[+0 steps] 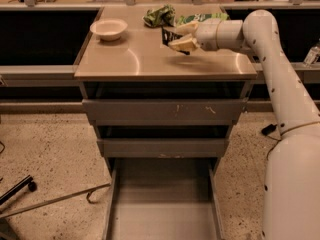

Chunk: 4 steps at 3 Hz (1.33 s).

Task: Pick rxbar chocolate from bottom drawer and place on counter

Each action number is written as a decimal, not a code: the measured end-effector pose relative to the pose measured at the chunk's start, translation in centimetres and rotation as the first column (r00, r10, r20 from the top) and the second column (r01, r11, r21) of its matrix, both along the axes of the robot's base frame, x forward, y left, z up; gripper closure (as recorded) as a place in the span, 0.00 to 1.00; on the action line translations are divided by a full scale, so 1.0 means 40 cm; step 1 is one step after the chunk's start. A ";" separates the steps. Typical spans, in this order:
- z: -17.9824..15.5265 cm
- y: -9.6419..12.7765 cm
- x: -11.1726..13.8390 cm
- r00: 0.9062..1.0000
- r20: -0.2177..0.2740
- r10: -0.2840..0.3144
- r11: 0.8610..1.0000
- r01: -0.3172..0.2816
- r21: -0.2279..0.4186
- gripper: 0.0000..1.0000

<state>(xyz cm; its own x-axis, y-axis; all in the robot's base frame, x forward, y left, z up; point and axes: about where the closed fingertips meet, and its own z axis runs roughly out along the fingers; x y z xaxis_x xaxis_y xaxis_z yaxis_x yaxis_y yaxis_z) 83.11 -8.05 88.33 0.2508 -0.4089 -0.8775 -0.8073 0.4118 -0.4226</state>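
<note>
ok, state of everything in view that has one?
gripper: opening to release rxbar chocolate, over the counter, right of middle
rxbar chocolate: being released, out of the drawer
bottom drawer: pulled open, visible floor bare
top drawer: pushed in
middle drawer: pushed in
bowl: upright, counter back left
green snack bags: crumpled, lying at counter's back

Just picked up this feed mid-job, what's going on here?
The arm reaches over the counter, its gripper opening to release the rxbar, beside the green bags. I cannot tell whether the bar touches the counter yet. The bottom drawer stands open, its visible floor bare. A bowl sits at the counter's far left corner.
</note>
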 end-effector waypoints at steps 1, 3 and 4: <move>-0.026 0.024 -0.009 1.000 -0.017 0.018 1.000 -0.018 -0.007 0.60; -0.026 0.024 -0.009 1.000 -0.016 0.018 1.000 -0.018 -0.007 0.13; -0.026 0.024 -0.009 1.000 -0.016 0.018 1.000 -0.018 -0.007 0.00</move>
